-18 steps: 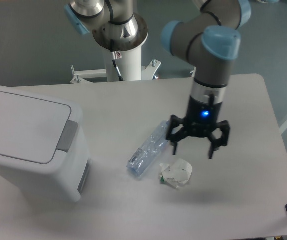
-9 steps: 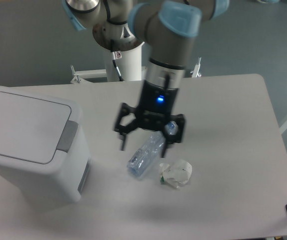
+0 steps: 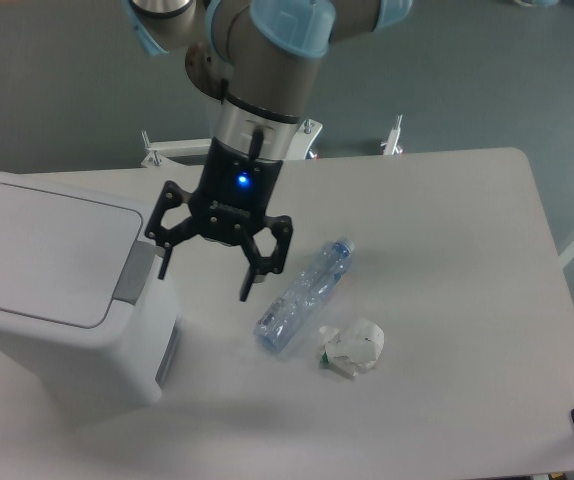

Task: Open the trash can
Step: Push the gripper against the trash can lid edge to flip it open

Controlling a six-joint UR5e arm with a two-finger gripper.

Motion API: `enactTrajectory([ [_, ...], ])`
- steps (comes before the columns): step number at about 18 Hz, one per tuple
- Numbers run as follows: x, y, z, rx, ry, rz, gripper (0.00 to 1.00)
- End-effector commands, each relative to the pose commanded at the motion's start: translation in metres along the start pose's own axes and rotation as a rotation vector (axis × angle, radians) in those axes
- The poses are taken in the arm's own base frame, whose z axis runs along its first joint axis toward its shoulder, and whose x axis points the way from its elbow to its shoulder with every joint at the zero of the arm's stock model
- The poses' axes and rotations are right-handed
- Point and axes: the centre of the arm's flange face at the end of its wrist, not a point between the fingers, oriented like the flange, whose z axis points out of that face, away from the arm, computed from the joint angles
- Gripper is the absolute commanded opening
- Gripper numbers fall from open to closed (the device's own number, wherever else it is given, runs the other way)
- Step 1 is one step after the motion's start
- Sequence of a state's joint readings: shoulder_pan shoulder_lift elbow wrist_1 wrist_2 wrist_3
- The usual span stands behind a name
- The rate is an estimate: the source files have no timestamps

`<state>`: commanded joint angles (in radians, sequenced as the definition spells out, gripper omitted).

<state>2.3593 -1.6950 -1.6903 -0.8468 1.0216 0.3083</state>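
A: Where's the trash can (image 3: 52, 290)?

B: I see it at the desk's (image 3: 447, 330) left edge, lid flat and closed, contents hidden. Grey button (image 3: 136, 272) faces right.

A: Gripper (image 3: 208, 270)?

B: Fingers spread, grasping nothing, hanging just right of the button. Beside it lie a crushed clear bottle (image 3: 302, 298) and crumpled paper (image 3: 352, 348).

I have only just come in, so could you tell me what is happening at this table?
A UR5e arm holds its black two-finger gripper, jaws open and empty, above the table beside the large white plastic trash can, near its grey push-button. The flat lid is down. A crushed clear plastic bottle and a crumpled white paper wad lie untouched on the white table.
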Motion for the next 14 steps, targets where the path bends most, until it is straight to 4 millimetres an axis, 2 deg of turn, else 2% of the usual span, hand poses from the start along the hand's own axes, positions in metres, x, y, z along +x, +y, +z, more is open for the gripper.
enactTrajectory([
  [14, 0.0022, 0.0029, 0.0063, -0.011, 0.007, -0.001, 1.0],
])
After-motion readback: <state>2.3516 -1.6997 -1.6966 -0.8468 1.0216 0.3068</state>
